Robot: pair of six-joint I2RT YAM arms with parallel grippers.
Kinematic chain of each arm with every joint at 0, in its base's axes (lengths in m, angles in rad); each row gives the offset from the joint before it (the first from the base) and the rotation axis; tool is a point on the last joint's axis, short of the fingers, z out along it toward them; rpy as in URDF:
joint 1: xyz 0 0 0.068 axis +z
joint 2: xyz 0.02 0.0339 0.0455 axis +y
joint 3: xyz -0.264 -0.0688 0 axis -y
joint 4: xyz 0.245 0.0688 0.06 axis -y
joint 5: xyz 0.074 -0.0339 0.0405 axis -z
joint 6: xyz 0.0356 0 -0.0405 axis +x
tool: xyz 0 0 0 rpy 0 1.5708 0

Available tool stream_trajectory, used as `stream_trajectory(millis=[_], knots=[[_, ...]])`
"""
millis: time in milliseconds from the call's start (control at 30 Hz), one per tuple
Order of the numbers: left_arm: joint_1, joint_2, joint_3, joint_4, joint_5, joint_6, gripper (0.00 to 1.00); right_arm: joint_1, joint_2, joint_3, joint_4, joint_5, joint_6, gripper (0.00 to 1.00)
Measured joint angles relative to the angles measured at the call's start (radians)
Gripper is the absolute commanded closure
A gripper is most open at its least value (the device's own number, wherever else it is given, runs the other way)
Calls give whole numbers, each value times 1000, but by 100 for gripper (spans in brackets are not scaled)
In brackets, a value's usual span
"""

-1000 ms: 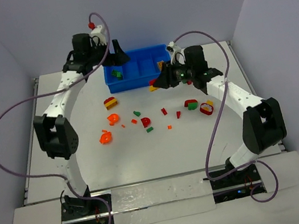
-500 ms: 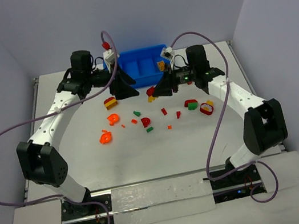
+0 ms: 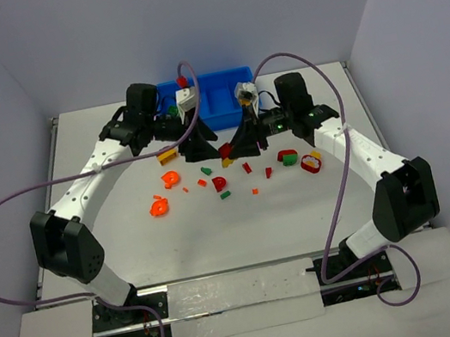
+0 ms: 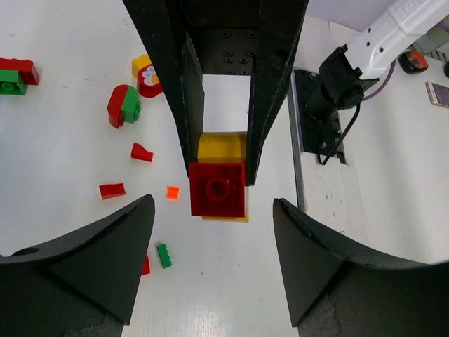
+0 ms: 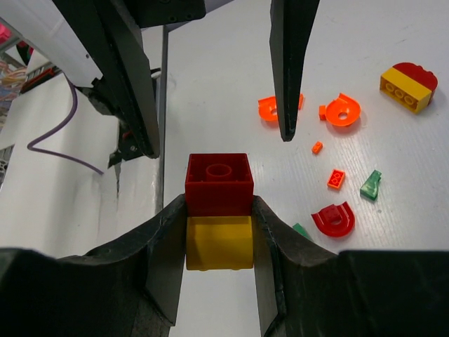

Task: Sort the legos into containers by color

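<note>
My right gripper (image 5: pixel 219 205) is shut on a red block stacked on a yellow block (image 5: pixel 219 210) and holds it above the table in front of the blue tray (image 3: pixel 215 120). My left gripper (image 4: pixel 214 203) is open and empty. It faces the right gripper, with the red-and-yellow block (image 4: pixel 218 188) just beyond its fingertips and not touched. In the top view the left gripper (image 3: pixel 201 148) and the right gripper (image 3: pixel 238 144) meet at the block (image 3: pixel 226 149). Loose legos lie on the table: a yellow-and-red block (image 3: pixel 167 154), an orange arch (image 3: pixel 171 178), a red arch (image 3: pixel 220 183).
More pieces lie to the right: a red-and-green piece (image 3: pixel 287 156) and a red-and-yellow ring (image 3: pixel 311 162). Small red, green and orange bits are scattered around the red arch. An orange piece (image 3: pixel 159 205) lies at the left. Purple cables loop over both arms.
My left arm swung from over the tray's left end down in front of the tray, toward the right gripper. My right gripper moved toward the front of the table with the red-and-yellow block.
</note>
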State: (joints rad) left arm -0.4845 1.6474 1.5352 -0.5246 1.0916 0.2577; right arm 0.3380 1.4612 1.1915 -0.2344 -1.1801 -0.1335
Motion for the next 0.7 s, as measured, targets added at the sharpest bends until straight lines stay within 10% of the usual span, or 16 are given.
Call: stream_trajectory(millis=[700], knots=[[-50, 7, 0, -57, -48, 42, 38, 20, 0, 2, -43, 2, -48, 100]])
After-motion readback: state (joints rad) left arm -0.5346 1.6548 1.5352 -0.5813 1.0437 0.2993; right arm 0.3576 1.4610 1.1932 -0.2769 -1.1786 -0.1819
